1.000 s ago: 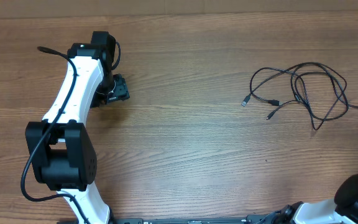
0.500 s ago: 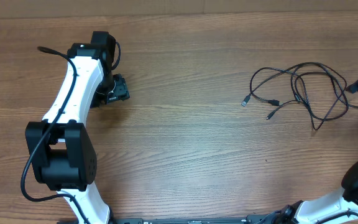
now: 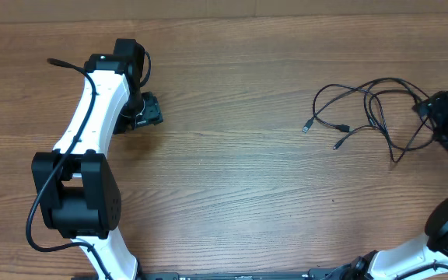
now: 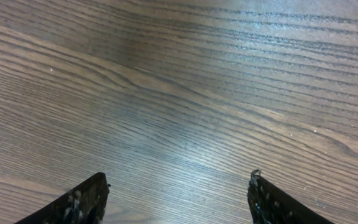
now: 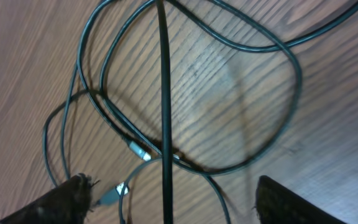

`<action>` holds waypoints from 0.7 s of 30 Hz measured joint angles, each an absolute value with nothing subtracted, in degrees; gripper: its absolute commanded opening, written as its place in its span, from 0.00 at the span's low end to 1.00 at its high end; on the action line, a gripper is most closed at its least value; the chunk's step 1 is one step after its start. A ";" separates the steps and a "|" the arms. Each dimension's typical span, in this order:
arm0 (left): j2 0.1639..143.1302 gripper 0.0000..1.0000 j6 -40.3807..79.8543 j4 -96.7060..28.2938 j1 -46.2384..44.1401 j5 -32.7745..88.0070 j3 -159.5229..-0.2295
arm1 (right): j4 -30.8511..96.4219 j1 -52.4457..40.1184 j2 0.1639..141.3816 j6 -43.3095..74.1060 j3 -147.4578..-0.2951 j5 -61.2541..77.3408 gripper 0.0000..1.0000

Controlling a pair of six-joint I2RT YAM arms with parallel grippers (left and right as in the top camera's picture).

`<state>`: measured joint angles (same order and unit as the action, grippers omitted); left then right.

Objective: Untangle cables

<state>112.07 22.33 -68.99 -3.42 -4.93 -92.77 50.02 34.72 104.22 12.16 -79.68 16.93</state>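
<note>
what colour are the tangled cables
The cables are black; the right wrist view shows it best.

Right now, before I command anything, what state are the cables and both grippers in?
cables: tangled in overlapping loops, lying loose on the right side of the table, plug ends free.
left gripper: open, empty, over bare wood.
right gripper: open above the cables, one strand crossing between the jaws, not pinched.
</note>
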 measured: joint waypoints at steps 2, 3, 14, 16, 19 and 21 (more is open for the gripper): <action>112.07 0.72 22.33 -69.01 -3.42 -4.89 -92.77 | 47.83 33.52 104.22 12.93 -77.41 16.51 0.29; 112.07 0.71 22.31 -69.06 -3.42 -4.89 -92.77 | 47.37 32.97 104.22 13.23 -76.71 16.34 0.04; 112.07 0.72 22.31 -69.89 -3.42 -4.89 -92.77 | 52.53 33.12 104.53 15.03 -85.89 16.27 0.04; 112.07 0.72 22.33 -69.89 -3.42 -4.86 -92.77 | 54.52 34.06 104.53 15.09 -92.33 16.56 0.04; 112.07 0.72 22.33 -69.89 -3.40 -4.89 -92.77 | 57.23 35.81 104.53 15.18 -105.47 16.71 0.04; 112.07 0.72 22.33 -69.87 -3.42 -4.86 -92.77 | 57.74 36.73 104.53 15.29 -113.10 16.69 0.04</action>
<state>112.07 22.33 -69.87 -3.42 -4.86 -92.77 57.74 36.73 104.53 15.29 -113.10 16.69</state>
